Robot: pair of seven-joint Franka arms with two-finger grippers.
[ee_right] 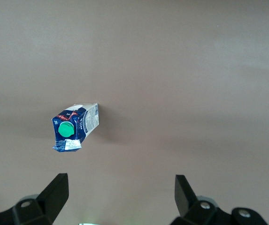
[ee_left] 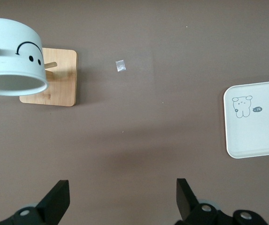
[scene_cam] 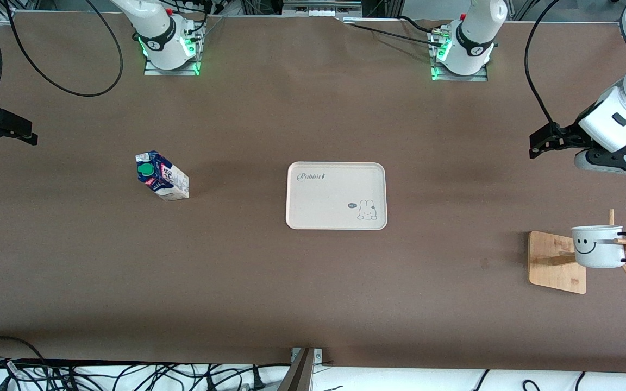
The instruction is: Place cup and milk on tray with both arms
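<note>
Currently on my table, item by item.

Tray [scene_cam: 336, 196]: cream-white, rounded corners, "Rabbit" lettering and a small rabbit drawing. I see it lying flat at the middle of the brown table [scene_cam: 313, 282], with nothing on it.

Milk [scene_cam: 161, 176]: small blue-and-white carton with a green cap, standing on the table toward the right arm's end, well apart from the tray.

Cup [scene_cam: 598, 246]: white mug with a black smiley face and black loop handle, hanging on a peg of the wooden stand [scene_cam: 556, 263] toward the left arm's end, well apart from the tray and nearer the front camera than it.

Left gripper [scene_cam: 542, 142]: up in the air over bare table at the left arm's end; I read its fingers [ee_left: 58, 198] as spread wide, holding nothing.

Right gripper [scene_cam: 17, 131]: in the air over bare table at the right arm's end; its fingers [ee_right: 57, 191] likewise spread wide, empty, with the milk in its wrist view.
</note>
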